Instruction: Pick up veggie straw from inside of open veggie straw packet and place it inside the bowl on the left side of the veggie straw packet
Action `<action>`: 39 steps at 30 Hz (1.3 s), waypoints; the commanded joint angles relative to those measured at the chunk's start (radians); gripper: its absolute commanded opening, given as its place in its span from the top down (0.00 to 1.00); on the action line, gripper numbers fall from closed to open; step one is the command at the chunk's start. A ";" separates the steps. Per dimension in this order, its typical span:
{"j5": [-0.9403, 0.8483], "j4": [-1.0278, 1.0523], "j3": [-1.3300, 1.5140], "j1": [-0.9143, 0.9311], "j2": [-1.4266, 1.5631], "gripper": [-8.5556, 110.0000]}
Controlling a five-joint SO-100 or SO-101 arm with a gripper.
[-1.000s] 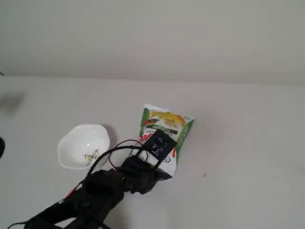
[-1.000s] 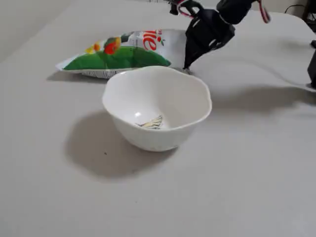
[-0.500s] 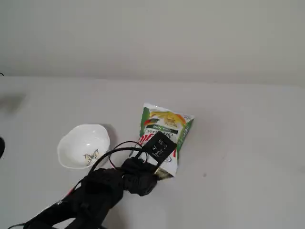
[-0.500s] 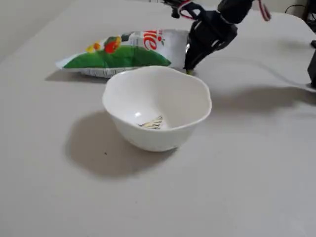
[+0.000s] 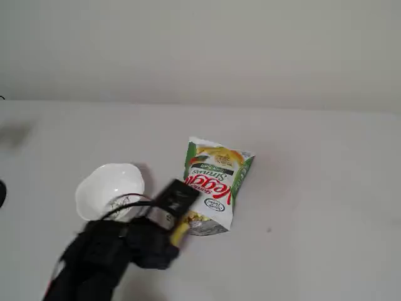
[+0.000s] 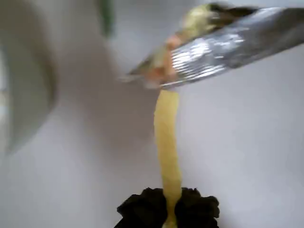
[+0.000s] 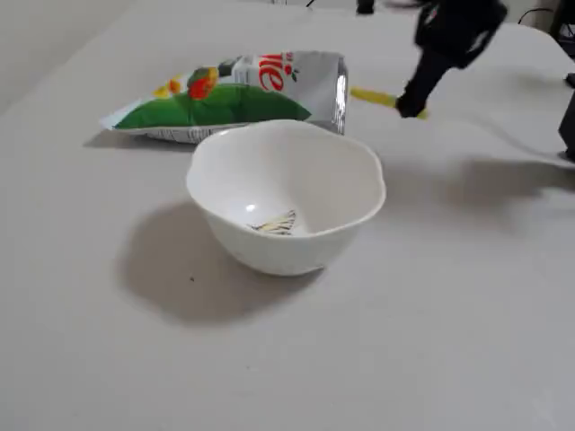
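**mod_kel:** Snapping is my first worry. That veggie straw (image 6: pixel 167 142) is pinched only at its very end by the gripper (image 6: pixel 168 216), whose two dark fingertips are closed tight on it, so nearly its whole length hangs out unsupported. A quick swing or a bump on the bowl (image 7: pixel 286 193) rim could break it or twist it loose, I'd guess.

**tinker88:** Where's the far tip though? In the wrist view it looks like it's right at the foil mouth of the packet (image 6: pixel 228 40), can't tell if it's fully clear. If it's still under the lip, dragging sideways could catch it on the foil.

**mod_kel:** In a fixed view the straw (image 7: pixel 377 97) lies roughly level just off the table, between the gripper (image 7: pixel 411 109) and the packet (image 7: pixel 225 94) opening, near the mouth, maybe not touching. The bowl sits just beside the packet, empty apart from its dark mark.

**tinker88:** Looks-wise: thin, pale yellow, straight stick with a slightly rough surface. Blurry, mind. More orange-yellow bits show inside the bag mouth in a fixed view (image 5: pixel 199 219). Light and brittle, I reckon
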 commanded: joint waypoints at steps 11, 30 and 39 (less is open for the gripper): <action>0.198 -0.051 -0.634 -0.295 -0.454 0.93; 0.241 0.143 -0.782 -0.261 -0.497 0.81; 0.419 0.170 -0.397 -0.170 0.081 0.93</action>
